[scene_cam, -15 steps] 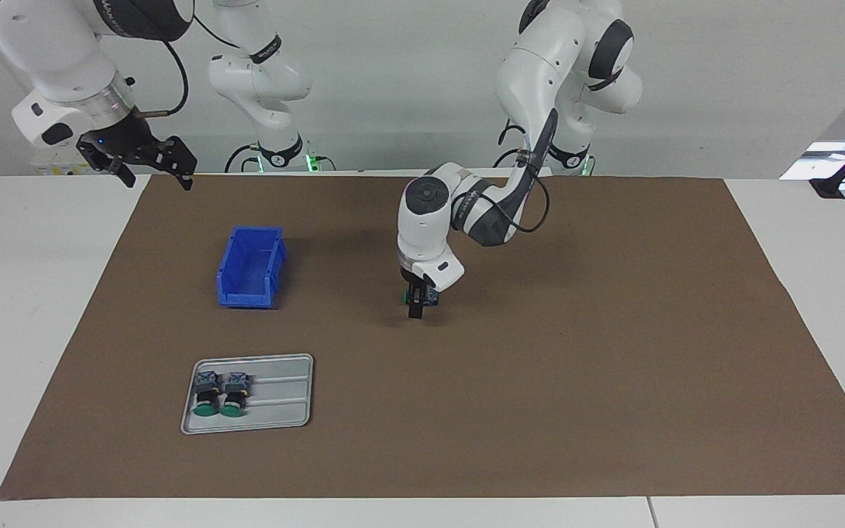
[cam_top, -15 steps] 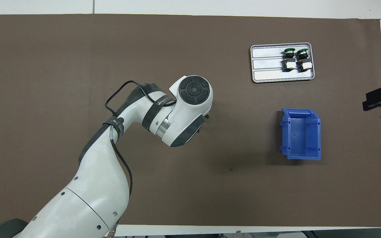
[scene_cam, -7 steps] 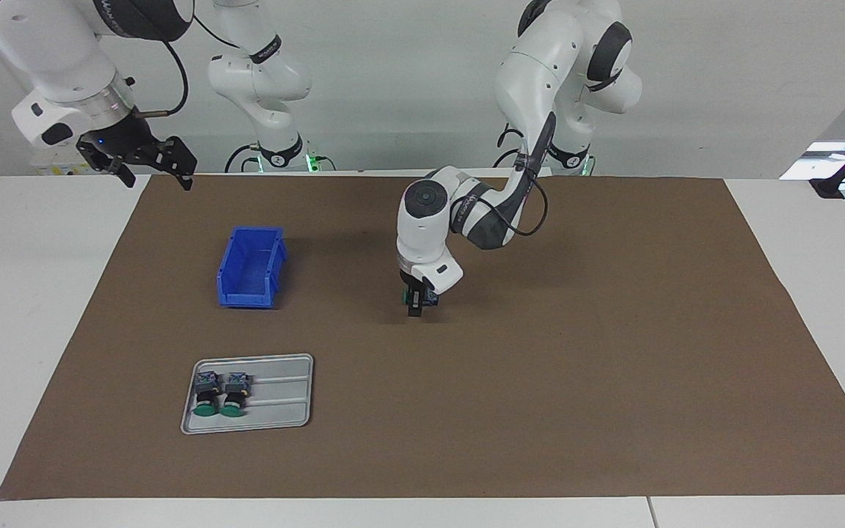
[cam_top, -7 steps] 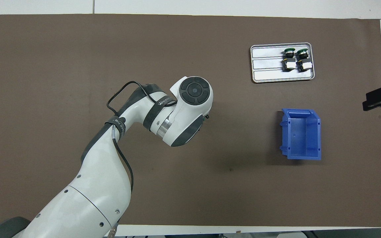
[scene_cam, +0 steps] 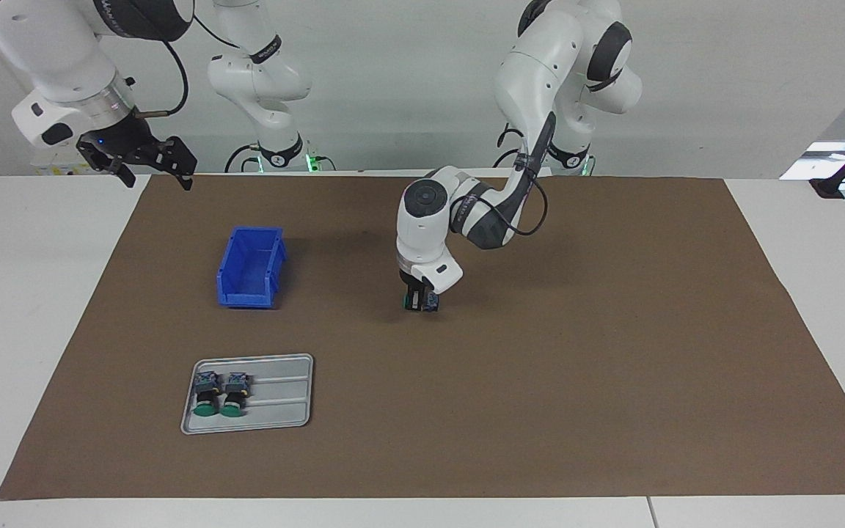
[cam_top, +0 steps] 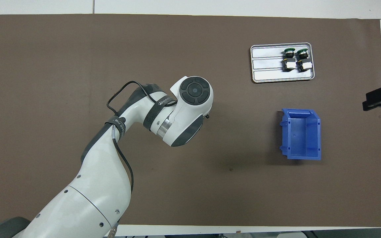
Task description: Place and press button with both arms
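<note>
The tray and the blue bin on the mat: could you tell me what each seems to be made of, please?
The tray looks like thin pressed metal, perhaps aluminium: a dull silver sheen, rounded corners and raised ribs along its floor. The blue bin looks like moulded plastic: one even saturated blue, slightly glossy, with ribs on its outer walls in the overhead view. The brown mat looks matte, paper or felt; I cannot tell which.

My left gripper [scene_cam: 418, 303] sits low at mid-mat, jaws closed around the button [scene_cam: 428, 299], open brown mat [scene_cam: 576, 367] all round it. Obstacles all lie toward the right arm's end: blue bin [scene_cam: 250, 267] nearer the robots, metal tray [scene_cam: 276, 411] with two spare buttons [scene_cam: 221, 393] farther out, a clear lane of mat between them. My left arm [cam_top: 164, 112] covers the mat under it. Right gripper [scene_cam: 145, 159] hangs open over the mat's right edge, waiting, well apart from the bin.
</note>
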Tool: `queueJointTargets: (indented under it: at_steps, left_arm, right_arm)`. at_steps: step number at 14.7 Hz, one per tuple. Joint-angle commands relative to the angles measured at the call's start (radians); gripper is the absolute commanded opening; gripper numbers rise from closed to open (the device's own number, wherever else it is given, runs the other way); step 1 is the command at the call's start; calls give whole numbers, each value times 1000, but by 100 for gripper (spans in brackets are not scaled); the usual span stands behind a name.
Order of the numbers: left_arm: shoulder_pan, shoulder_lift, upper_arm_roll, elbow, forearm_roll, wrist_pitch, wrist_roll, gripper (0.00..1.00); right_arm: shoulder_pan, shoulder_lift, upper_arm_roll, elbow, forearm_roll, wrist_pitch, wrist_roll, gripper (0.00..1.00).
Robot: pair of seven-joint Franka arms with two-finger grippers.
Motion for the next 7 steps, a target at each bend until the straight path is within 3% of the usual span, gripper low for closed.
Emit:
queueJointTargets:
  at_steps: [1, 5, 7]
  left_arm:
    - [5, -47, 8, 3, 11, 0, -6, 12]
    - [68, -102, 4, -41, -1, -8, 21, 12]
    - [120, -165, 3, -107, -86, 28, 81, 12]
  right_arm:
    - [-8, -24, 6, -28, -7, 9, -17, 100]
    - [-8, -24, 6, -28, -7, 9, -17, 100]
    - [-8, -24, 6, -28, -7, 9, -17, 100]
